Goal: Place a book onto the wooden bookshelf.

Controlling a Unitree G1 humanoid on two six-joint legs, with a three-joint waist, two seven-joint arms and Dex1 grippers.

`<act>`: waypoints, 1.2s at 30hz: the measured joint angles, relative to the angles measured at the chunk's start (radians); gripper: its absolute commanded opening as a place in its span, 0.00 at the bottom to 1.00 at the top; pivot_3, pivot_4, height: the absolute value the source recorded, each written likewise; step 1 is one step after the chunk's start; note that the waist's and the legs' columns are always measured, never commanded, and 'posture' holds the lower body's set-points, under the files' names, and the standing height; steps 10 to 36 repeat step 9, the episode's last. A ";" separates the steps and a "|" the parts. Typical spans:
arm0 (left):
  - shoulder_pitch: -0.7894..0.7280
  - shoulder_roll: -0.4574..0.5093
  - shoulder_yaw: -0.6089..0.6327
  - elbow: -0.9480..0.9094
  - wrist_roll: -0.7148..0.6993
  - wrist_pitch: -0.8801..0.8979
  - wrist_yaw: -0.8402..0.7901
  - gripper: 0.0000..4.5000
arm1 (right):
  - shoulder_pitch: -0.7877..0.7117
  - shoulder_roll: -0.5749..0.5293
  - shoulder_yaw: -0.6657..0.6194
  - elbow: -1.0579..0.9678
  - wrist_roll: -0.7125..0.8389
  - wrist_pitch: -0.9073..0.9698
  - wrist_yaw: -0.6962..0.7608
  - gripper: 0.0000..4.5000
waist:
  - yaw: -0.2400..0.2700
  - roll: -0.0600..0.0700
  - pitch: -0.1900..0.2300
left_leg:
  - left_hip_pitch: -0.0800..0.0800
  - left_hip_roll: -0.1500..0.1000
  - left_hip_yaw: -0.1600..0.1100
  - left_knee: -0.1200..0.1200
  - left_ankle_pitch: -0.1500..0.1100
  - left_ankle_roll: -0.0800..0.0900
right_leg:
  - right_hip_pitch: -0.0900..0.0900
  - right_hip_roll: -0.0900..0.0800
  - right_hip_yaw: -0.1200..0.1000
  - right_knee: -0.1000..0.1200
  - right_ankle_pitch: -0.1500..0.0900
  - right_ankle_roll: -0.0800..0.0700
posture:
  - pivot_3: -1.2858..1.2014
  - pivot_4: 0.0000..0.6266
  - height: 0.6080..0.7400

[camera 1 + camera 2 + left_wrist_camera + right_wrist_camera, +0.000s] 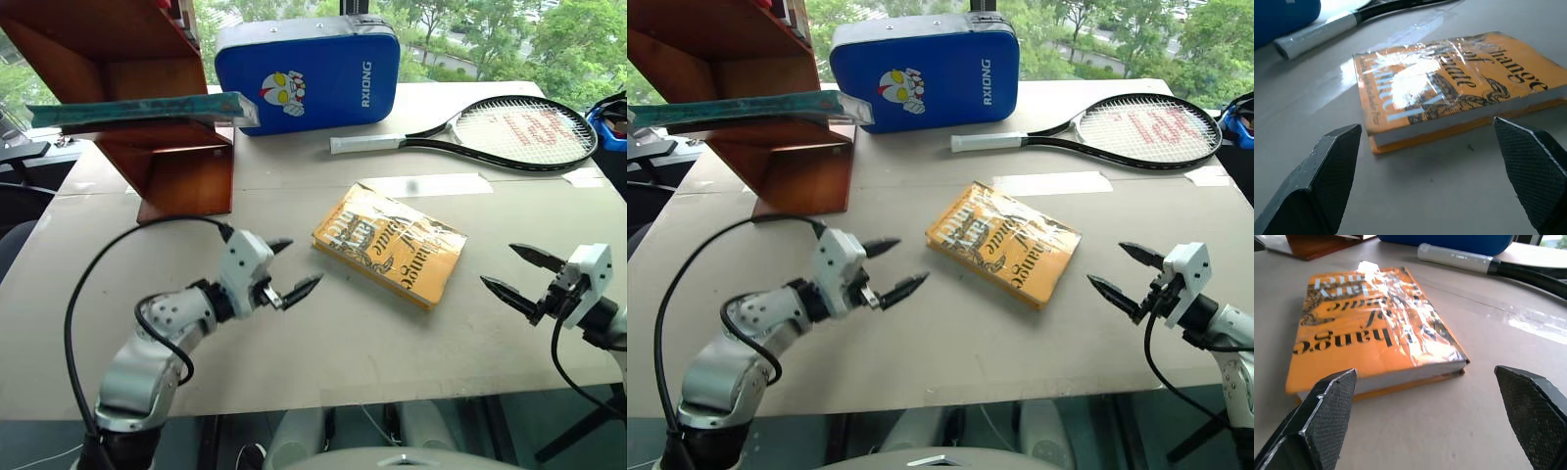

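Book (137, 110) is lying flat on wooden bookshelf (176, 166) board (overhanging); left tool (289, 269) and right tool (519, 277) are both hovering wide, empty

A staged test space beside large windows, not a lived-in room: a plain counter (294, 372) covered in taped beige board carries an unrelated mix of props, namely a wooden bookshelf (147, 108), 1 blue padded case (309, 73), a tennis racket (509, 132) and an orange-yellow paperback (389, 245). Green trees (490, 29) fill the glass behind.
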 measured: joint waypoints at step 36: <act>0.168 -0.055 -0.014 0.085 0.069 -0.172 0.066 0.99 | 0.070 0.041 0.005 0.228 -0.084 -0.227 0.060 1.00 | 0.017 0.007 -0.004 | 0.016 0.001 0.000 -0.005 0.000 0.000 | 0.015 0.000 0.001 -0.004 0.000 -0.001 | 0.52 0.24 1.00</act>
